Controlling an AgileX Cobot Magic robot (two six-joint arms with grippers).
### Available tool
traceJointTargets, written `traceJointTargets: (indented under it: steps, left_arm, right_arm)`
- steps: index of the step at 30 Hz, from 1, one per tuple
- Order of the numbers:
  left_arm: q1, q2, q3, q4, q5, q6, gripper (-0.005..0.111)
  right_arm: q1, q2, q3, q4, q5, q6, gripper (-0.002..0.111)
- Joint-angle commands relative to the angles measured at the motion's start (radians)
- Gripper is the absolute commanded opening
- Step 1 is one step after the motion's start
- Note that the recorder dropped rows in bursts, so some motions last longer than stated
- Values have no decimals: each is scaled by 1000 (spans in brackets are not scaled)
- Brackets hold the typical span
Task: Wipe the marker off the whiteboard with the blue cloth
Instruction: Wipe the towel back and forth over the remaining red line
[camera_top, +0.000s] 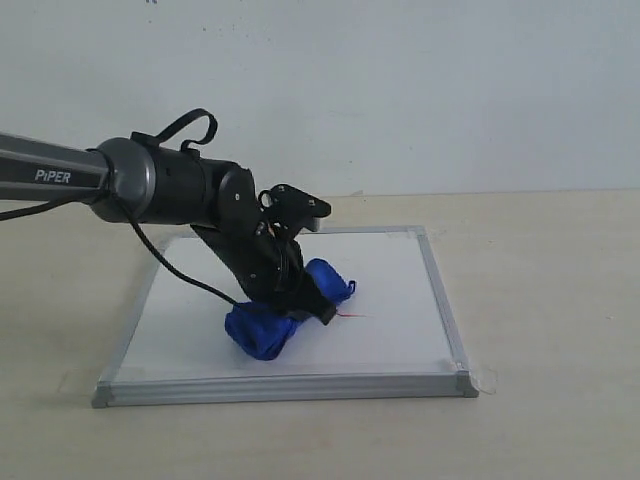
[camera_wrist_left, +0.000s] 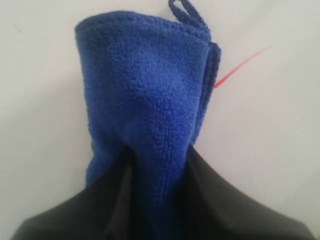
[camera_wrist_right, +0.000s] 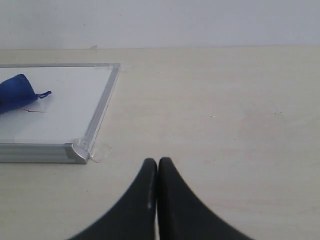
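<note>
At the middle of the whiteboard (camera_top: 395, 285), the left gripper (camera_top: 298, 302) is clenched on the blue cloth (camera_top: 260, 333), which lies on the board. Just right of the cloth, a short streak of red marker (camera_top: 352, 316) shows. Farther right, off the board, the right gripper (camera_wrist_right: 158, 167) hangs over the table (camera_wrist_right: 240, 110), jaws pressed together, empty.

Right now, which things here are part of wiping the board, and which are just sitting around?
In the job:
- blue cloth
- whiteboard
- red marker stroke, poking out beside the cloth
- left gripper, shut on the cloth

Just there:
- right gripper, shut, empty, off the board
- table
- tape tab at the board's corner
</note>
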Motion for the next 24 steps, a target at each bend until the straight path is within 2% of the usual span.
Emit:
traceJointTargets:
  steps: [1,6,10,16,24]
  left_arm:
    - [75,17,-32,13,63,-75,4]
    - [130,19,-34,19,122,-75,4]
    - [119,19,-34,-12,117,-85,4]
    - [17,19,-34,-105,105,-31,4]
    - [-153,19,-34,-107,122,15,4]
  right_arm:
    - [-7,-5,-1,-5,-4,-3,0]
    - [-7,-5,-1,-5,-4,-3,0]
    - [-7,-5,-1,-5,-4,-3,0]
    - [-7,-5,-1,-5,-4,-3,0]
    - [-7,-5,-1,-5,-4,-3,0]
